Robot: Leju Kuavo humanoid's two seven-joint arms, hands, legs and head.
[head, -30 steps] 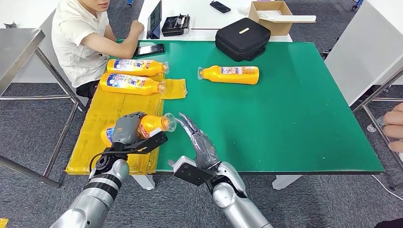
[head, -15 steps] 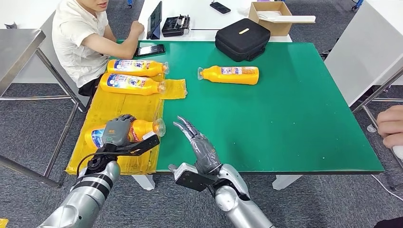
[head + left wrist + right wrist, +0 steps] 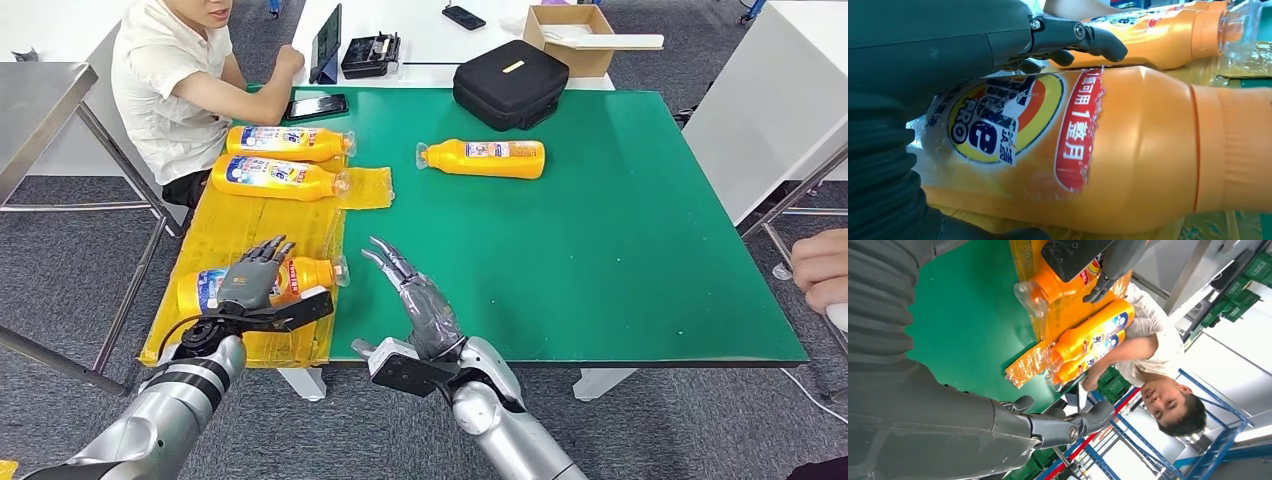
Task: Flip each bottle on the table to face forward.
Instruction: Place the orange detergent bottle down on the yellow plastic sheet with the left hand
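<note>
An orange bottle (image 3: 312, 272) lies on its side on the yellow mat (image 3: 230, 225) near the table's front left, cap toward the green surface. My left hand (image 3: 252, 278) is over its middle with the fingers (image 3: 1073, 32) stretched out straight above the label, not wrapped round the bottle (image 3: 1128, 150). My right hand (image 3: 412, 295) hovers just right of the cap, fingers apart and holding nothing. Two more orange bottles (image 3: 285, 142) (image 3: 275, 177) lie label-up at the back of the mat. Another bottle (image 3: 485, 157) lies on the green table (image 3: 600, 260).
A person in a white shirt (image 3: 165, 80) sits at the table's back left, forearm by a phone (image 3: 315, 104). A black bag (image 3: 510, 80) and a cardboard box (image 3: 570, 28) stand at the back. Another person's hand (image 3: 825, 272) shows at the right edge.
My left hand brought the near bottle down and left onto the yellow mat, then straightened its fingers off it. The right hand stayed beside the cap, shifting slightly.
</note>
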